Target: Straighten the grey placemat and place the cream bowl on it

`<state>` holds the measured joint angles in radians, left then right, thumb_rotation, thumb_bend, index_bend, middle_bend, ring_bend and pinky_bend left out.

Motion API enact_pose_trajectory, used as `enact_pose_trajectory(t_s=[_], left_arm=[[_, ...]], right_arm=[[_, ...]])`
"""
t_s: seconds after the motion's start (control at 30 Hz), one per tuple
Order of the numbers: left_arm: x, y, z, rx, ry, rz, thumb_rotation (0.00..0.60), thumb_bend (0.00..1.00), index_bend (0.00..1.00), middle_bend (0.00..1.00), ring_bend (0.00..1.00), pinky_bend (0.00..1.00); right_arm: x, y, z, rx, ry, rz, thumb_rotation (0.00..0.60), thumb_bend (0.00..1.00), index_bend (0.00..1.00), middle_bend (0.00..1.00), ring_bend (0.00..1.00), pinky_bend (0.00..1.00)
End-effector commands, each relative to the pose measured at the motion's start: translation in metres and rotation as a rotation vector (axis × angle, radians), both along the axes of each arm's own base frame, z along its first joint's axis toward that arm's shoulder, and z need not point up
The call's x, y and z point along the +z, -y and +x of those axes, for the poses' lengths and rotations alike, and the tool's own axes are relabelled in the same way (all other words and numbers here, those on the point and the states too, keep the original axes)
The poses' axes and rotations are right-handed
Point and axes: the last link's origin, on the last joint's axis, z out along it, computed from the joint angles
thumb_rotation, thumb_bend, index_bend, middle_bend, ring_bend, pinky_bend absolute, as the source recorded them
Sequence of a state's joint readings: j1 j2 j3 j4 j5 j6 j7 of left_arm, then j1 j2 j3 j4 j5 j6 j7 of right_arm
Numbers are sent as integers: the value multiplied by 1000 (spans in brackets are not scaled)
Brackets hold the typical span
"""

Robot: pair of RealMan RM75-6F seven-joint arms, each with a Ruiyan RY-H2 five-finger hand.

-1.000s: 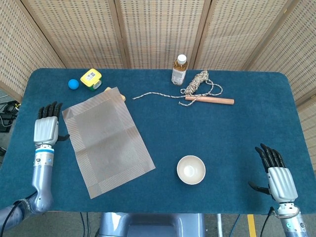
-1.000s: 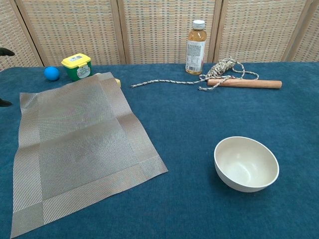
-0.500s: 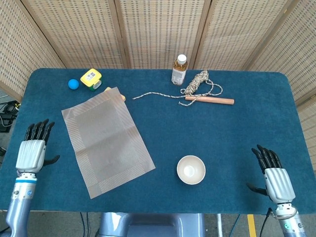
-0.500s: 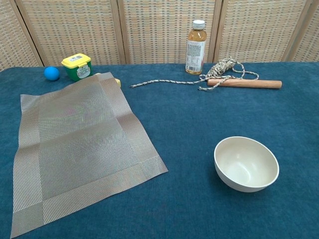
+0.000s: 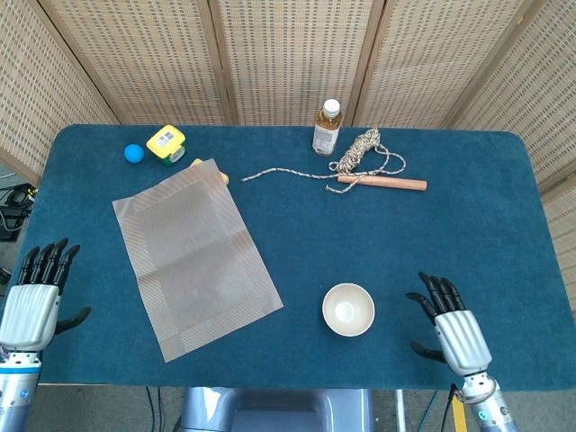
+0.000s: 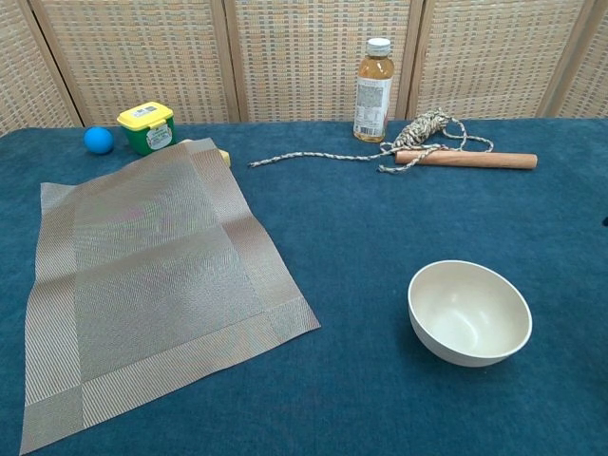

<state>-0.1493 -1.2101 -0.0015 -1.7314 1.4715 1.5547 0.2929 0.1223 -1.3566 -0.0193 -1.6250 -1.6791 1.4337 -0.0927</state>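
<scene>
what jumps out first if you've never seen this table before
The big grey placemat lying askew on the left half of the blue table, with the cream bowl sitting empty to its right near the front edge. Next, the two open robot hands at the front corners, left hand and right hand, touching nothing.

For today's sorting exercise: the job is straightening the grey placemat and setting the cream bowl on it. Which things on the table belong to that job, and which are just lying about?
Belong to the job:
grey placemat
cream bowl

Just lying about:
bottle
rope
wooden stick
blue ball
yellow-lidded tub
</scene>
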Motion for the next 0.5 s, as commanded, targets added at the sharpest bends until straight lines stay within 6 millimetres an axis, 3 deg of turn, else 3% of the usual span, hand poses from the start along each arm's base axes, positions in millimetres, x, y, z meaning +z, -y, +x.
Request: enact_pose_trajectory(t_s=[0.03, 0.5], left_arm=[[1, 0, -1, 4, 6, -5, 600, 91, 57, 0, 0, 0], [3, -1, -1, 7, 36, -4, 600, 91, 61, 0, 0, 0]], right_arm=[[-18, 4, 20, 50, 3, 22, 600, 215, 319, 0, 0, 7], [-65, 13, 53, 64, 40, 90, 600, 219, 424, 41, 0, 79]])
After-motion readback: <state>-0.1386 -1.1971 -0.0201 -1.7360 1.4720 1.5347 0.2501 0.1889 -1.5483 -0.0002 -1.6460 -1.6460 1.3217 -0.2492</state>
